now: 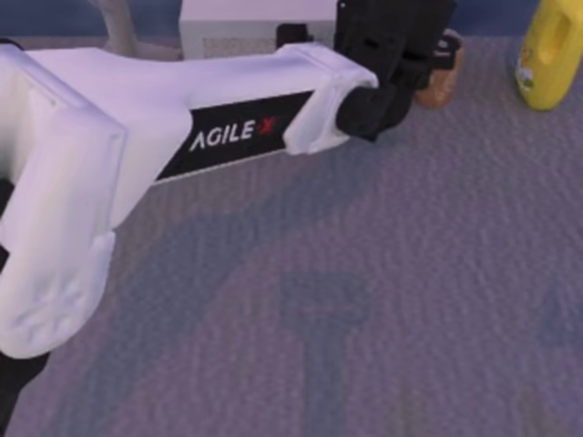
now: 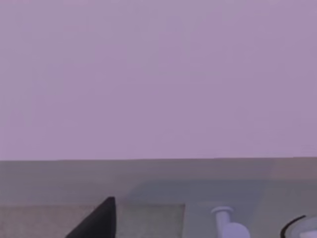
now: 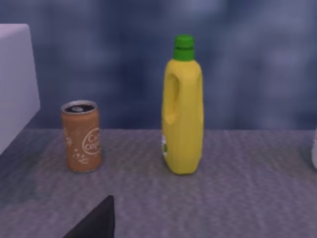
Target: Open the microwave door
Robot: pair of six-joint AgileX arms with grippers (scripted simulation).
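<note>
The white microwave [image 1: 255, 20] stands at the table's far edge, left of centre. My left arm reaches across to it from the left, and my left gripper [image 1: 393, 56] is right at its front, near the right end. In the left wrist view the microwave door is very close: its speckled mesh window [image 2: 148, 220] and a white handle peg [image 2: 228, 224] show beside a dark gripper tip. A round knob's edge [image 2: 301, 228] shows farther along. My right gripper [image 3: 96, 223] is out of the top view, low over the table, facing the yellow bottle.
A brown drink can [image 1: 444, 80] stands just right of the left gripper, also visible from the right wrist [image 3: 81, 136]. A yellow bottle with a green cap [image 1: 551, 55] [image 3: 182, 109] stands at the far right. A grey stand leg [image 1: 123, 27] is left of the microwave.
</note>
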